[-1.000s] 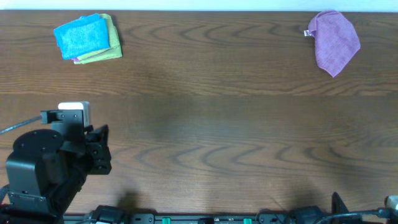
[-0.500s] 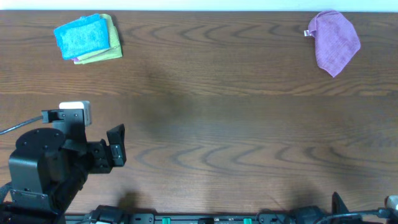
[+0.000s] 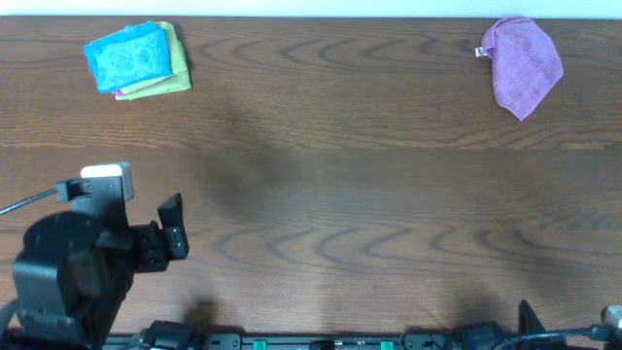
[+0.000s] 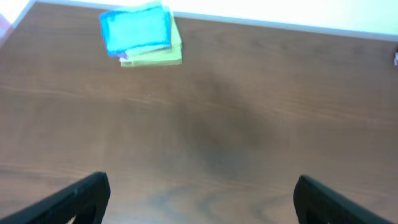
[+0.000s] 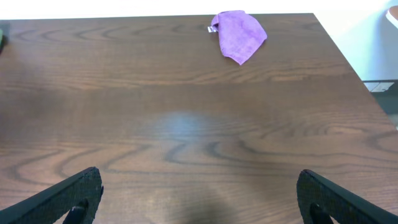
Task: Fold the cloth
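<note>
Sky-blue cloth (image 3: 128,56) waits at the table's (image 3: 369,194) ten o'clock corner, already squared on top of a lime-green cloth (image 3: 178,70).

Your left gripper (image 4: 199,196) hangs with fingers spread wide and nothing between them, well short of the stack at its eleven o'clock. Your right gripper (image 5: 199,193) is equally wide and bare, with a purple cloth (image 5: 239,34) far off at its one o'clock. Expect the blue fabric to be light, limp and grippy rather than slick. Pinch one corner of the top layer alone, or you will likely drag the green cloth along with it.
</note>
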`<state>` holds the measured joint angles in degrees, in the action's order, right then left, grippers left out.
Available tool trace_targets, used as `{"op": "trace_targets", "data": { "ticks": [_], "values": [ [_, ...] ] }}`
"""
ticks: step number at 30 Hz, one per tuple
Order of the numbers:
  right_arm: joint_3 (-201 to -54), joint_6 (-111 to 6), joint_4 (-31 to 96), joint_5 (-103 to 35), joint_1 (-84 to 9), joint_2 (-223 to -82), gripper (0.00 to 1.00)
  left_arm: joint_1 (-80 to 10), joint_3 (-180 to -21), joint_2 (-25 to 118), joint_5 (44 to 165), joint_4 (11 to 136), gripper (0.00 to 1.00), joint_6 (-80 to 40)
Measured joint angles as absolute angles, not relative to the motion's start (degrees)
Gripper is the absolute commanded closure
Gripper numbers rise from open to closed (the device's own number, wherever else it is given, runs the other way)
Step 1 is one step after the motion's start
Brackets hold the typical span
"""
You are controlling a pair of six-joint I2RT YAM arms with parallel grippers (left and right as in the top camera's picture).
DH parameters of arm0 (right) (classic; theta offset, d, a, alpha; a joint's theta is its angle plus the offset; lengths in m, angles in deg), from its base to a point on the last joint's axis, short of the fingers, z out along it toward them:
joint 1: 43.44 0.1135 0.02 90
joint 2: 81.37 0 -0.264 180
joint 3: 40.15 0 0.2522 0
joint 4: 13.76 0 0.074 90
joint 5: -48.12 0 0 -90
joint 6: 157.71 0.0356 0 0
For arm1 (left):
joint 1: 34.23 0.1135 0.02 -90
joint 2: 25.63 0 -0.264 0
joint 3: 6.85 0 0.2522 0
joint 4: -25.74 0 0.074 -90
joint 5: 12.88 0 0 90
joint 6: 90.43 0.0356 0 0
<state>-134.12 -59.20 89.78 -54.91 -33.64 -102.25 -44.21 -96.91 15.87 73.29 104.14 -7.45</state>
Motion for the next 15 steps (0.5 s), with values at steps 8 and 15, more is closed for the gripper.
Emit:
{"op": "trace_targets", "data": {
  "ticks": [8, 15],
  "values": [
    [-134.12, -59.20, 89.78, -54.85, -33.64, -102.25, 0.01, -37.48, -65.13, -7.48, 75.30, 71.75, 0.04, -6.10],
    [-134.12, -59.20, 89.81, -54.94, -33.64, -102.25, 0.01, -34.22, -43.03, -14.95, 79.76, 55.32, 0.04, -5.94]
  ]
}}
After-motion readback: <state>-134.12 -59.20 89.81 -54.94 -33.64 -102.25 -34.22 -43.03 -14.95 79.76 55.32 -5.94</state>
